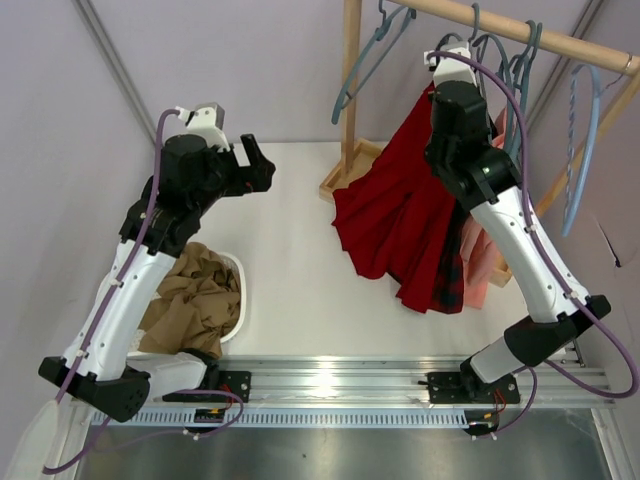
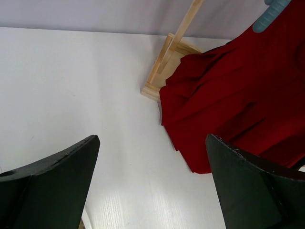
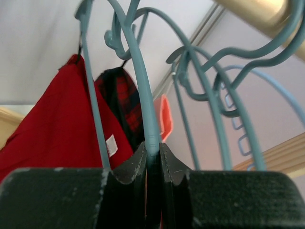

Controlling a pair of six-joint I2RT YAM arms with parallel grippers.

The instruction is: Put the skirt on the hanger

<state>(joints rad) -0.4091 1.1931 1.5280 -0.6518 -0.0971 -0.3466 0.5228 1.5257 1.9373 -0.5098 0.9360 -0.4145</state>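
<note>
The bright-red skirt (image 1: pixel 395 215) hangs from the rack at the back right, its hem down by the table. It also shows in the left wrist view (image 2: pixel 238 95) and the right wrist view (image 3: pixel 52 129). My right gripper (image 3: pixel 152 150) is shut on the stem of a grey-blue hanger (image 3: pixel 143 86), just under the rod; the skirt's top hangs to its left on a thin hanger arm. In the top view the right gripper (image 1: pixel 448 58) is up at the rod. My left gripper (image 1: pixel 262 165) is open and empty above the table (image 2: pixel 152 143), left of the skirt.
A wooden rack has a rod (image 1: pixel 520 30), a post (image 1: pixel 350 80) and a base (image 1: pixel 345 170). A plaid garment (image 1: pixel 450 270) and a salmon one (image 1: pixel 482 255) hang behind the skirt. An empty hanger (image 1: pixel 370 60) and a paler twisted hanger (image 1: pixel 580 150) hang there too. A tan-brown garment (image 1: pixel 195 290) fills a white basket (image 1: pixel 238 275).
</note>
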